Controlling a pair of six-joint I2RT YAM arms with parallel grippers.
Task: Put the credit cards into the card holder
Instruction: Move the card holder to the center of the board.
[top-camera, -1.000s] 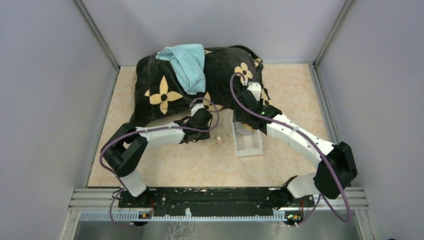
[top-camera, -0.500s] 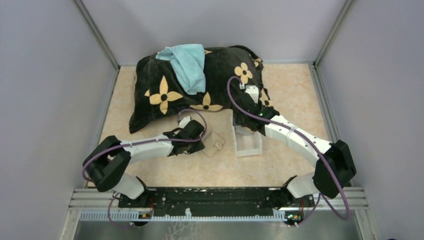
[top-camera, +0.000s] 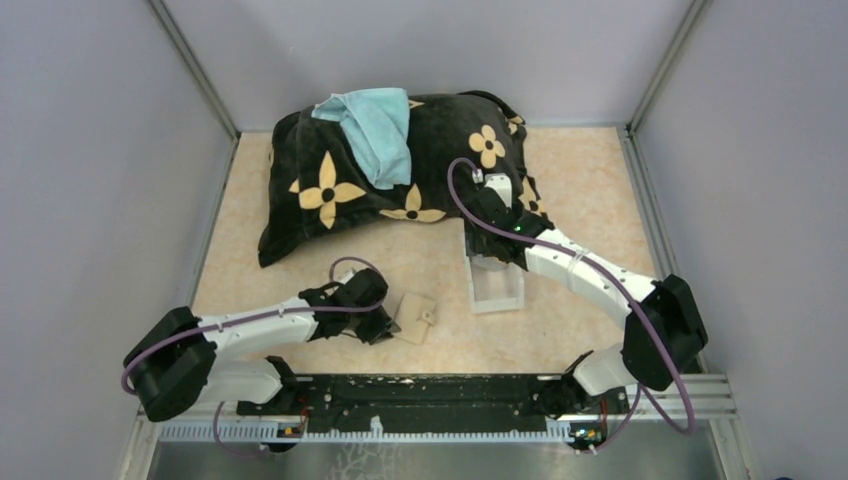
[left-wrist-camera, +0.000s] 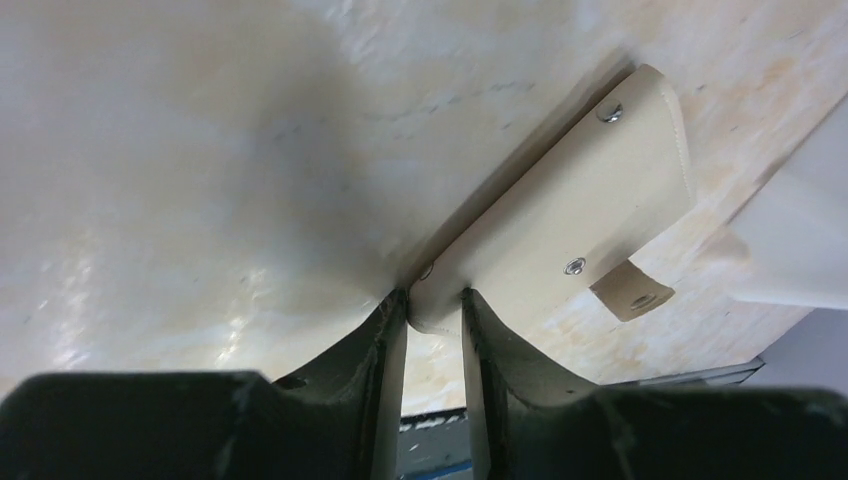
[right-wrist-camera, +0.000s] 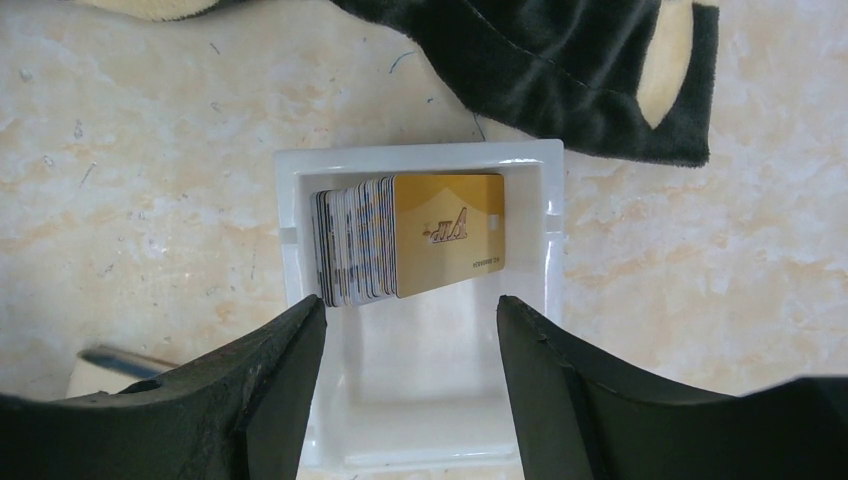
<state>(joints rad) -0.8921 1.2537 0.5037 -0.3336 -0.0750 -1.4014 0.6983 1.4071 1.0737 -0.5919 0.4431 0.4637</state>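
The white tray (top-camera: 497, 296) is taken as the reference. The card holder (top-camera: 413, 318) is seen lying flat and closed on the table (top-camera: 300, 270), just to the left of the tray and apart from it. It is turned askew to the tray's sides. In the left wrist view its long axis is seen running from the gripped corner obliquely toward the tray, and its snap tab (left-wrist-camera: 631, 291) is undone and sticks out past the edge on the tray's side. That corner, the one farthest from the tray, is pinched between the fingers of the left gripper (left-wrist-camera: 433, 318), which are drawn close together on it.

The credit cards (right-wrist-camera: 360, 240) are stacked on edge inside the tray, against its far wall. The stack is tilted, with a gold card (right-wrist-camera: 450, 236) at the front, and the cards' long edges are laid across the tray's width. The right gripper (right-wrist-camera: 410, 308) is held above the tray, its fingers spread wide over the tray's two side walls, and nothing is held between them.

A black flowered pillow (top-camera: 340, 180) is laid beyond the tray's far end, and a blue cloth (top-camera: 375, 125) is draped on it.
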